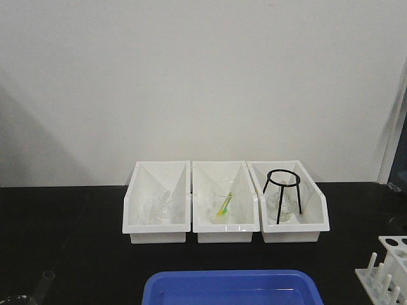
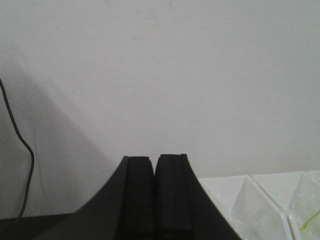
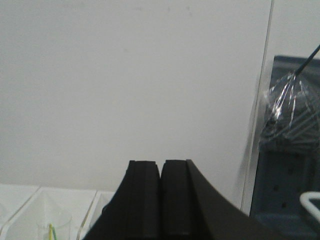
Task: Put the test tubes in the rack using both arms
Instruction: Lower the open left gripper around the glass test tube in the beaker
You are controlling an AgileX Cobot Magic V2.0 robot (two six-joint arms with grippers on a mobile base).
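My left claw (image 2: 154,196) and right claw (image 3: 161,200) were both clenched pad to pad, facing the wall (image 2: 160,75) over three white bins (image 1: 226,210), while on the desk (image 1: 63,229) a blue tray (image 1: 232,287) lay between a test tube (image 1: 46,283) and the rack (image 1: 386,273).

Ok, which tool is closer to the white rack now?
Right, probably. The rack stands far right in the front view; the right tool sees the bins to its left, the left tool sees them to its right.

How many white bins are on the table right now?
3, in a row by the wall: the left bin holds clear glassware, the middle bin a yellow-green stick, the right bin a black wire tripod. None seem hidden.
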